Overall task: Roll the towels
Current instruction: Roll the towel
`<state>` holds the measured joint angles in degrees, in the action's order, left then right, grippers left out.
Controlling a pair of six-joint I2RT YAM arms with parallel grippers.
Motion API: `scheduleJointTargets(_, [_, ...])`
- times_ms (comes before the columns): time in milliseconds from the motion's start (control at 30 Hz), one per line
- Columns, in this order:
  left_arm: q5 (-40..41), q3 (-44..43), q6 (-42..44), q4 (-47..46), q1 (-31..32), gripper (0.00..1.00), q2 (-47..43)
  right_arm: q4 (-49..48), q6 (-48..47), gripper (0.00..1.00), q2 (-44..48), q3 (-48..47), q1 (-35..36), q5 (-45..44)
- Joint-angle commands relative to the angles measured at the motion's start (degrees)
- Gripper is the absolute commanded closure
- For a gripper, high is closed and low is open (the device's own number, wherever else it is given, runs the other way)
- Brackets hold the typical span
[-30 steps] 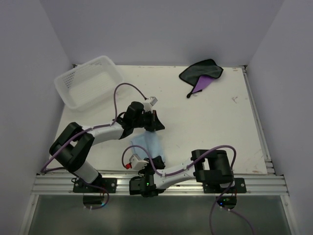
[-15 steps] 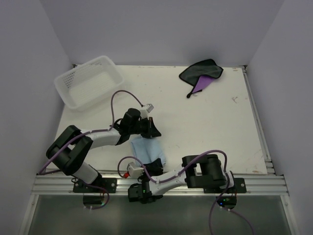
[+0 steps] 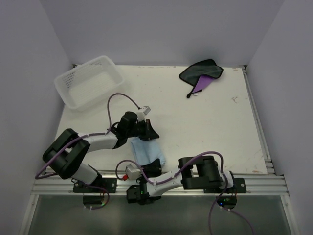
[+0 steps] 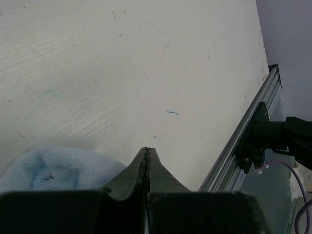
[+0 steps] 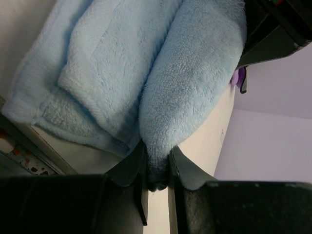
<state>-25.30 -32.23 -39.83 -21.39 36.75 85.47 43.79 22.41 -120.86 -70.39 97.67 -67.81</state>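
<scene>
Nearest me, my right hand is grasping a thick fold of the light blue towel, with only the tip of the fold between the fingers. That thin bite is risk one: any pull could let the plush slide out and the bundle flop open. The towel sits close to the desk's near edge, so dragging it toward me could take it over the rail. The layers look loose and uneven, and a roll started from here may come out lopsided. Just past it, my left hand is clenched on nothing, tips beside the towel's far side; I can't tell if they touch it. It pins nothing, and both hands are crowded, so a knock is possible. Far left is the white lattice basket. Far right, the purple and dark grey towel lies crumpled, not yet rolled.
</scene>
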Motion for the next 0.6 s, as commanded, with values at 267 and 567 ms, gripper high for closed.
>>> scheduleJointTargets(267, [-0.4,5.5,-2.2,-6.7,-0.3,1.00,-0.7,-0.5,-2.5,0.88,-1.3,-3.4,0.4,1.8])
scheduleJointTargets(567, [2.1,8.1,-0.2,-10.6,-0.4,1.00,5.0,-1.3,-3.7,0.72,0.7,-4.3,0.4,3.6])
